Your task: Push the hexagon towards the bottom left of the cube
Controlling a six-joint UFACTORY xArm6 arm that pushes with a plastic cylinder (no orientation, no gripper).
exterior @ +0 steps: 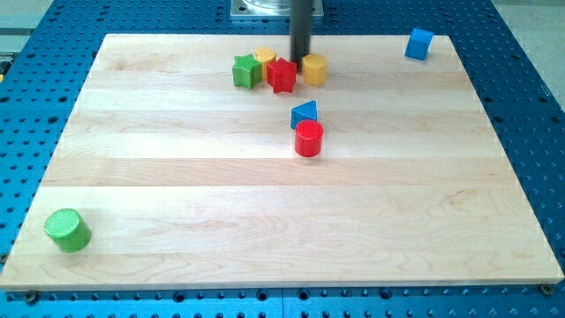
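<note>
The yellow hexagon (315, 69) stands near the view's top centre. The blue cube (419, 43) sits at the top right corner of the board, well to the right of the hexagon and slightly higher in the view. My dark rod comes down from the view's top. My tip (301, 71) is right at the hexagon's left side, in the gap between it and a red star-shaped block (282, 76). I cannot tell whether it touches either block.
A green star-shaped block (246, 71) and a second yellow block (265, 57) cluster left of the red star. A blue triangle (305, 113) and a red cylinder (309, 140) stand below the hexagon. A green cylinder (68, 230) sits at the bottom left of the wooden board (177, 177).
</note>
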